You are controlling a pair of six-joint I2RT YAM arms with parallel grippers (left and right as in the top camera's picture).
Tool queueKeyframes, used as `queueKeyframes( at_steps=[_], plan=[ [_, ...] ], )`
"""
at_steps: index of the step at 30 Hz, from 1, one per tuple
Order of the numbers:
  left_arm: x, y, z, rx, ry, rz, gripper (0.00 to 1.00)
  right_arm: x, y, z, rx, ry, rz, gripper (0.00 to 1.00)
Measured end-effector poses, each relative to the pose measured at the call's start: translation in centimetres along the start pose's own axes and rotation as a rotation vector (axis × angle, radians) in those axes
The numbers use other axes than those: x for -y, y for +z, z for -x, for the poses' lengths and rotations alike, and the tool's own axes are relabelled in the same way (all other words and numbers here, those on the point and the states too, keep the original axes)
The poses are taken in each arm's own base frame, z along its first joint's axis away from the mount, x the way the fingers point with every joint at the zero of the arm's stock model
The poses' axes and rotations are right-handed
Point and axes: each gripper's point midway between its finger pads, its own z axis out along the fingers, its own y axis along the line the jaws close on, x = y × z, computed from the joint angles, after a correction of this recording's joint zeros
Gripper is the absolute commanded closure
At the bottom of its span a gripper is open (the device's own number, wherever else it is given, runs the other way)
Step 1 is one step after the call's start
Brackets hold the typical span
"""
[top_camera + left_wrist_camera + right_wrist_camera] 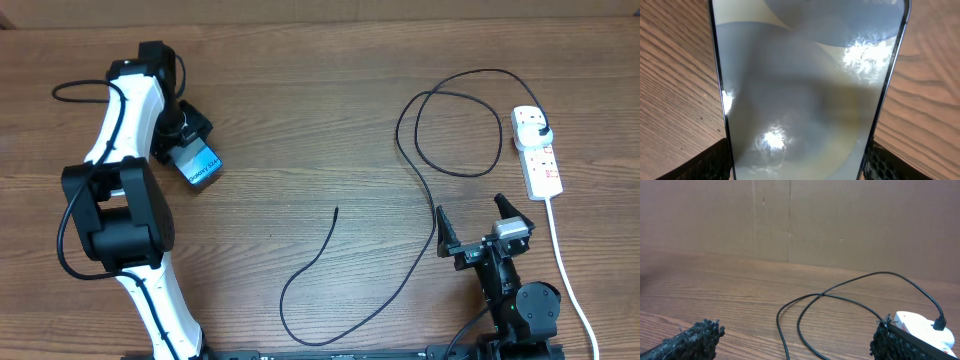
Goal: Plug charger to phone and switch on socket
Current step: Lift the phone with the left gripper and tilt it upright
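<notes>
My left gripper (190, 150) is shut on the phone (201, 164) at the left of the table; its blue end sticks out toward the middle. In the left wrist view the phone's glossy face (805, 90) fills the frame, with a finger pad at each side edge. The charger cable (400, 290) loops across the table, its free tip (336, 210) near the middle and its black plug (540, 133) in the white socket strip (537, 150) at the right. My right gripper (474, 228) is open and empty near the front right, beside the cable (805, 315).
The strip's thick white cord (565, 270) runs down the right side toward the front edge, past the right arm's base. A cardboard wall (790, 220) stands behind the table. The strip (925, 327) shows at the right wrist view's right edge.
</notes>
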Motion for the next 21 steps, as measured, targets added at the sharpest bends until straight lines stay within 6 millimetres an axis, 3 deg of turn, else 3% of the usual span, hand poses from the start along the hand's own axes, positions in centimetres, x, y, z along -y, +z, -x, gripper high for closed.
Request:
queueKeyframes(
  at_steps=[9,21],
  plan=[
    [4.0,-2.5,-0.9,-0.087,0.006,-0.214,0.96,0.0,0.0,0.0,0.0,0.0,0.0,0.0],
    [8.5,-5.4,-5.3,-0.351,0.015,-0.503,0.96,0.0,0.0,0.0,0.0,0.0,0.0,0.0]
  ],
)
